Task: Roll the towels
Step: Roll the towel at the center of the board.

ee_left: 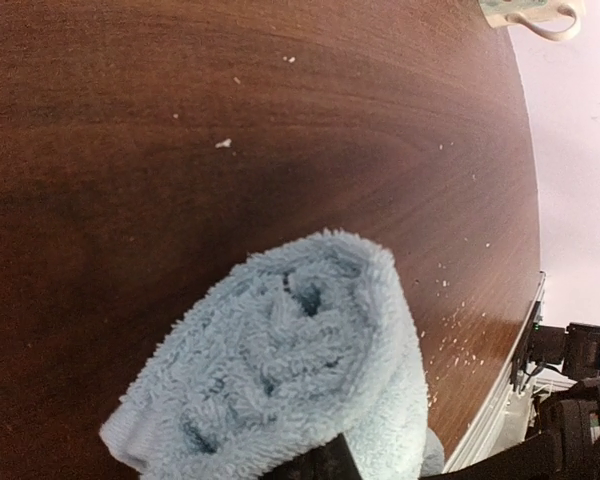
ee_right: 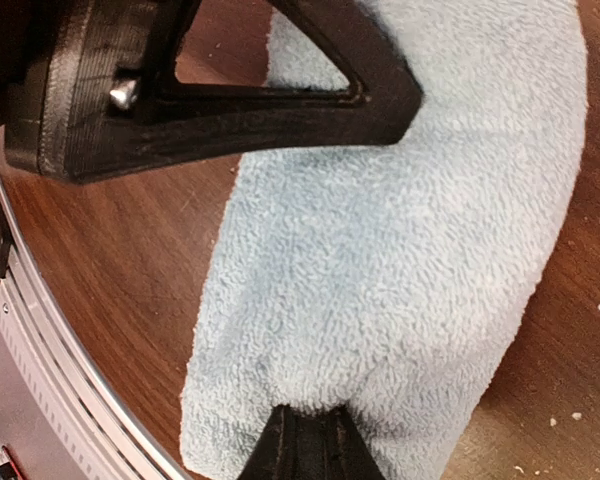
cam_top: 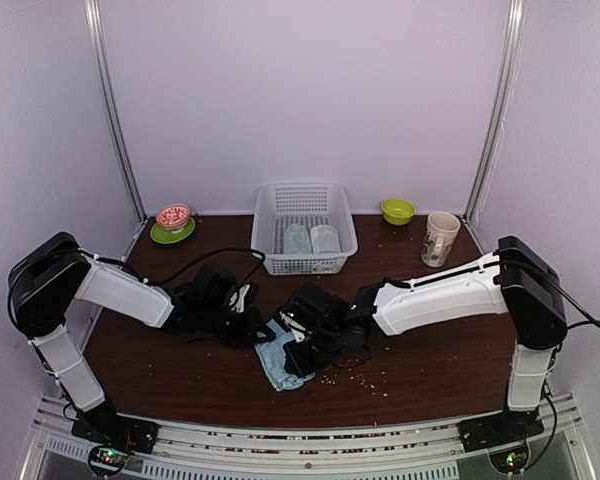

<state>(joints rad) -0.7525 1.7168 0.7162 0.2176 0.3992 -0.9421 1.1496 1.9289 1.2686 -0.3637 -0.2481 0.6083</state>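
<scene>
Top external shows both arms meeting on the table [cam_top: 430,365] in front of the white basket [cam_top: 270,215], with two rolled towels [cam_top: 298,238] inside it (wrist views miss these). The light blue towel [cam_top: 278,365] lies in front of the basket, half hidden under the right gripper [cam_top: 298,350]. Right wrist: fingers [ee_right: 310,445] straddle this towel [ee_right: 430,300], pressed into it on both sides. Left wrist: the roll's spiral end [ee_left: 290,360]. The left gripper [cam_top: 242,312] is just beside it, opening can't tell. Mug [cam_top: 441,238] and green bowl [cam_top: 398,210] sit right of the basket, green plate [cam_top: 160,236] left.
</scene>
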